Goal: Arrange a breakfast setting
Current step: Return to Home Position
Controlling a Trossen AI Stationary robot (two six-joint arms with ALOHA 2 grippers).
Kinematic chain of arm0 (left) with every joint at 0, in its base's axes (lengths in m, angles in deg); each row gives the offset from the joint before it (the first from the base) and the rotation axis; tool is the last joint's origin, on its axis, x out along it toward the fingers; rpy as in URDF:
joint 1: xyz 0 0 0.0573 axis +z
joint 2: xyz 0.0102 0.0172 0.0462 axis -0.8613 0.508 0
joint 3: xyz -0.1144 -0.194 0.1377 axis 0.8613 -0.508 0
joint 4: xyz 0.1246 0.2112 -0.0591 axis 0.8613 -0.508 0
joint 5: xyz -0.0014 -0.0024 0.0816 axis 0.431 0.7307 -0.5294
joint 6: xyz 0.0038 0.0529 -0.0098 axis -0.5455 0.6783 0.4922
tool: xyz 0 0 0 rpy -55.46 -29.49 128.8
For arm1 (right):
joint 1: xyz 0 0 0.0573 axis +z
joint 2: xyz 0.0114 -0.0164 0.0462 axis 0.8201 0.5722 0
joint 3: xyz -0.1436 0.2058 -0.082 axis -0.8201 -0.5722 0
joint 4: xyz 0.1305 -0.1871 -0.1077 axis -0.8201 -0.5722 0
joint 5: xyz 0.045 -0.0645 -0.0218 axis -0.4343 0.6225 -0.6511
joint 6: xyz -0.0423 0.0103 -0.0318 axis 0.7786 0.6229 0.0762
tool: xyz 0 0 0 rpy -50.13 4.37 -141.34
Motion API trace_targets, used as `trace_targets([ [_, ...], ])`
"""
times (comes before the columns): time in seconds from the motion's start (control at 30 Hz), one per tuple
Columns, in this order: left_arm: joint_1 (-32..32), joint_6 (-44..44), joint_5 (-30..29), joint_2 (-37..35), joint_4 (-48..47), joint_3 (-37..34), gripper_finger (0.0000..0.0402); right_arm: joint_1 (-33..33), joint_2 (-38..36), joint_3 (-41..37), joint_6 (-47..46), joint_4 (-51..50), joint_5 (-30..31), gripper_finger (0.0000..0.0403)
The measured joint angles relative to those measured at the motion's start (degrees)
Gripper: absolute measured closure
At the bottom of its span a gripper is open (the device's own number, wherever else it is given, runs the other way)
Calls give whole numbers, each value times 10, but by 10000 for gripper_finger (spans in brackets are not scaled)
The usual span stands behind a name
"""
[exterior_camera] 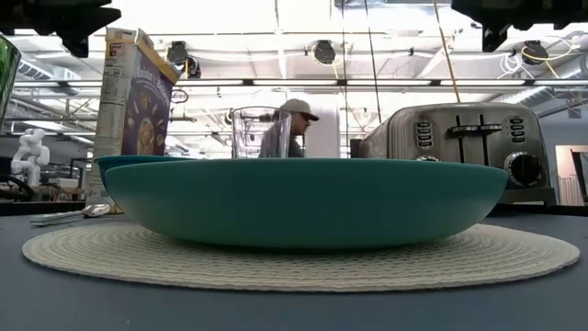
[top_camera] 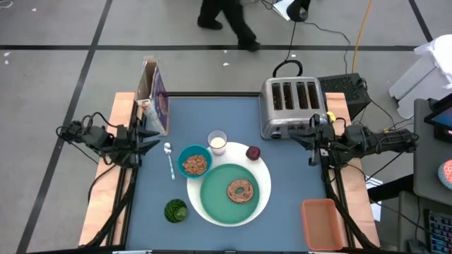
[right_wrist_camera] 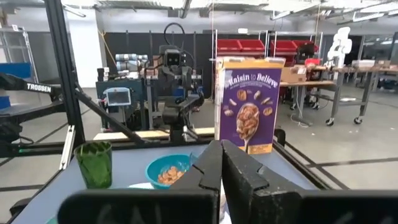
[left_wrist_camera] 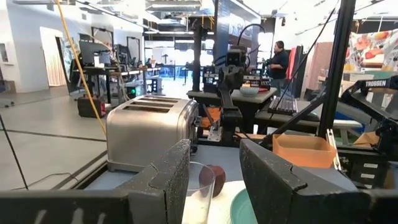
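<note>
On a round white woven placemat [top_camera: 263,171] rests a teal plate [top_camera: 219,199] with a brown bagel [top_camera: 241,190] on it. On the table around it stand a teal bowl [top_camera: 194,163] of cereal, a spoon [top_camera: 169,161], a glass of milk [top_camera: 217,142] and a red apple [top_camera: 253,152]. The purple cereal box [top_camera: 155,95] stands upright at the far left. My left gripper [left_wrist_camera: 214,180] hovers open at the table's left edge [top_camera: 155,139]. My right gripper [right_wrist_camera: 222,165] hovers shut and empty at the right edge [top_camera: 296,137].
A steel toaster [top_camera: 292,106] stands at the far right, just beyond my right gripper. A green cup [top_camera: 176,210] stands near the front left. An orange bin [top_camera: 321,224] sits at the front right corner. A person [top_camera: 226,17] walks beyond the far edge.
</note>
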Motion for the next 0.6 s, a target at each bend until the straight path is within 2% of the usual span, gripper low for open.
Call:
trace_targets([
  [0.27, 0, 1, 21, 0, 4, -2, 254, 0, -17, 0, 0, -41, 0, 401],
  [0.43, 0, 14, 25, 0, 59, -43, 254, 0, -17, 0, 0, -70, -3, 402],
  [0.6, 0, 20, 33, 0, 124, -93, 254, 0, -17, 0, -8, -70, -74, 402],
])
